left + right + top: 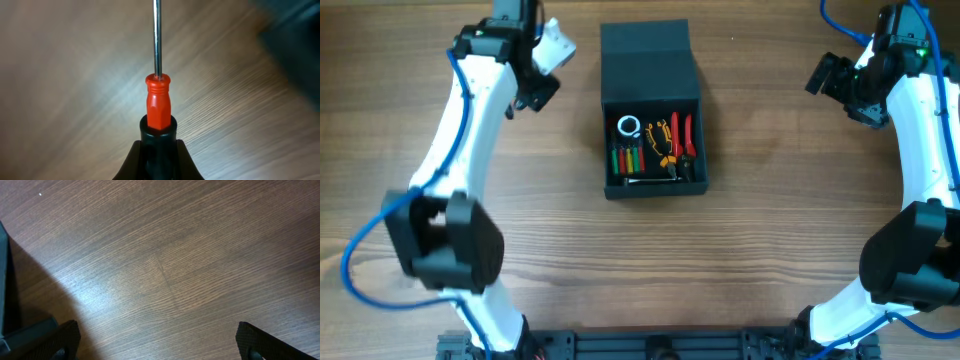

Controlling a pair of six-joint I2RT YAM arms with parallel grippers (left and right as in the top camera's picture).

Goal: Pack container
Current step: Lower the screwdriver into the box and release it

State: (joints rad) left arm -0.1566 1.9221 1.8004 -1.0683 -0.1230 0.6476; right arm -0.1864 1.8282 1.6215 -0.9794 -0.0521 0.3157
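Observation:
The dark teal-black container (685, 185) stands open at the table's middle, its flap lid (645, 60) folded back. Inside lie red and green screwdrivers, orange and red pliers and a white ring. My left gripper (538, 92) is to the container's upper left, shut on a screwdriver (158, 102) with a red and black handle, its steel shaft pointing away over bare wood. A dark blurred corner of the container (295, 45) shows in the left wrist view. My right gripper (825, 75) is open and empty at the far right, its fingertips (157, 340) wide apart over bare wood.
The wooden table (770, 250) runs all round the container. A dark edge of the container (4, 280) shows at the left of the right wrist view. Blue cables run along both arms.

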